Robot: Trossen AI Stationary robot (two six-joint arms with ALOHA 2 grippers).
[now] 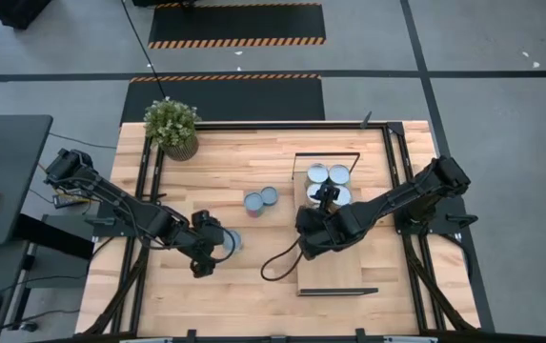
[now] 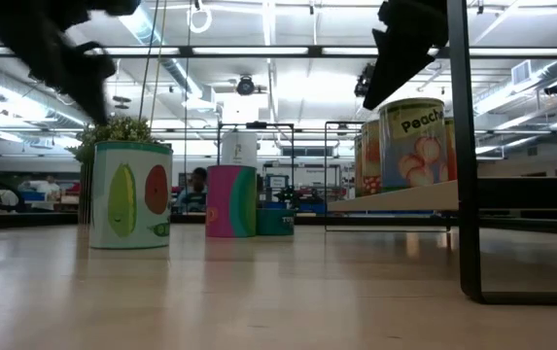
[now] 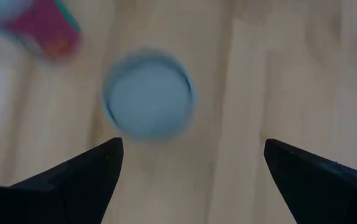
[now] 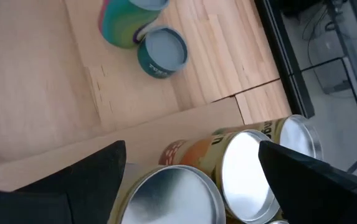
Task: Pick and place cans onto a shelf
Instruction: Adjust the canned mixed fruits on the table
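Left jaws [image 3: 190, 180] spread wide, empty, poised beside lone can [image 3: 148, 93] standing on counter [image 1: 253, 276]; not yet touching. Right jaws [image 4: 190, 180] also released, empty, hovering over cluster of shelved cans [image 1: 329, 183] at far end of shelf [image 1: 334, 272].

Progress, judged: about five cans on shelf; three left on counter – lone can beside left jaws, plus pair [image 1: 261, 200] near counter middle. Near end of shelf bare.

Left arm reaches in low from left edge, wrist turned down. Right arm stretches in from right edge across shelf.
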